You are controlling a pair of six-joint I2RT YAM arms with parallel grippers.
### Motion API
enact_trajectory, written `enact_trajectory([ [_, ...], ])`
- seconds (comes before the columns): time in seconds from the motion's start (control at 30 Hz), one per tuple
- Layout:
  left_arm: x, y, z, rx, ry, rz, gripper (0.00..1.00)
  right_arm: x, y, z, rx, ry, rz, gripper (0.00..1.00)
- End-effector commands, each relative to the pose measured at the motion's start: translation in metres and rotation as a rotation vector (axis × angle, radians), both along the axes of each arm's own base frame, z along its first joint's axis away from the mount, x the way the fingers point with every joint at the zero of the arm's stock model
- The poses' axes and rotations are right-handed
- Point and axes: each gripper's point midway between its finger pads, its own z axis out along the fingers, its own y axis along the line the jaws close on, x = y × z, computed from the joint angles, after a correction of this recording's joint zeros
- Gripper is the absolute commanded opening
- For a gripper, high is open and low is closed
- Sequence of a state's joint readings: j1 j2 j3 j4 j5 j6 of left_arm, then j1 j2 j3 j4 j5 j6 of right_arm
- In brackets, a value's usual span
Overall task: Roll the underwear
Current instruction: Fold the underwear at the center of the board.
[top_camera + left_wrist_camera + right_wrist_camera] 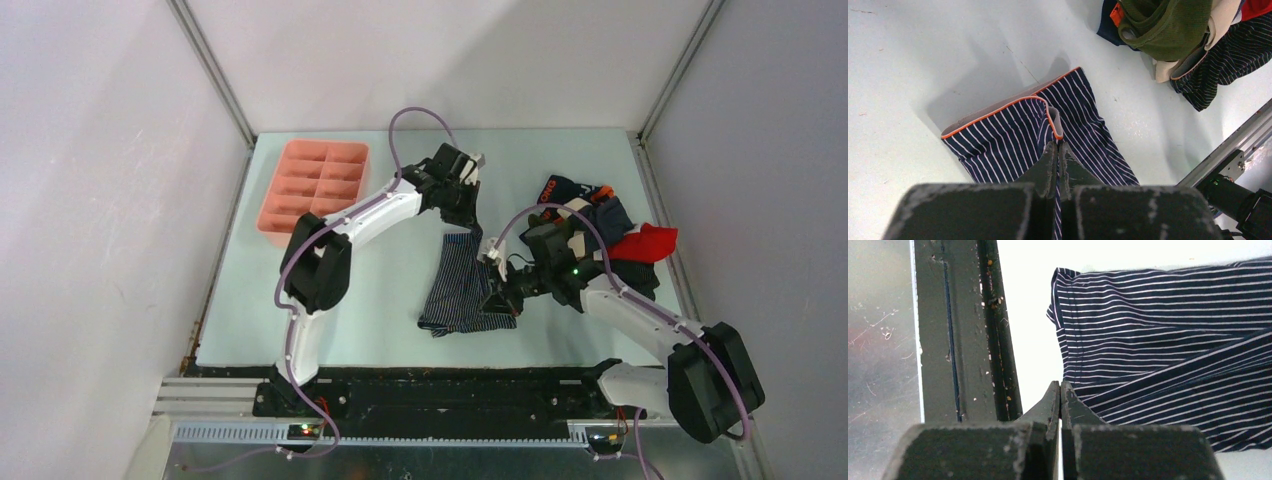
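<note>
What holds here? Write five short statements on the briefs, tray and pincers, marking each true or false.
1. The striped briefs are not yet rolled. True.
2. The tray holds a rolled pair. False: its compartments look empty.
3. Both pincers are open. False: the left pincer and the right pincer are shut on the striped briefs.
4. The pile of other underwear lies right of the striped briefs. True.
5. The waistband trim is green. False: it is orange.

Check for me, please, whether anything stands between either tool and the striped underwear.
Nothing visible does. The left tool is shut on the striped underwear by its waistband; the right tool is shut at its edge. The pile of other underwear lies apart, to the right.
</note>
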State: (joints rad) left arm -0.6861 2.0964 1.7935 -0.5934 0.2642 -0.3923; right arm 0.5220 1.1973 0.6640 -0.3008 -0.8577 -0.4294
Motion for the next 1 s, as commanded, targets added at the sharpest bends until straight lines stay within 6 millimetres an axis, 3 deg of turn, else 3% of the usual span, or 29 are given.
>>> enact_trajectory([
  [0.0,0.007,-0.008,0.014,-0.018,-0.047,0.005,0.00,-0.003,-0.009,0.001,-0.030,0.011,-0.031,0.00],
  [0.6,-0.003,-0.028,-0.007,-0.026,-0.009,-0.027,0.00,0.000,-0.020,-0.012,-0.085,0.092,-0.102,0.03],
  [0.97,0.021,-0.018,-0.009,0.071,-0.080,0.073,0.00,0.006,-0.023,-0.016,-0.094,0.115,-0.134,0.05],
])
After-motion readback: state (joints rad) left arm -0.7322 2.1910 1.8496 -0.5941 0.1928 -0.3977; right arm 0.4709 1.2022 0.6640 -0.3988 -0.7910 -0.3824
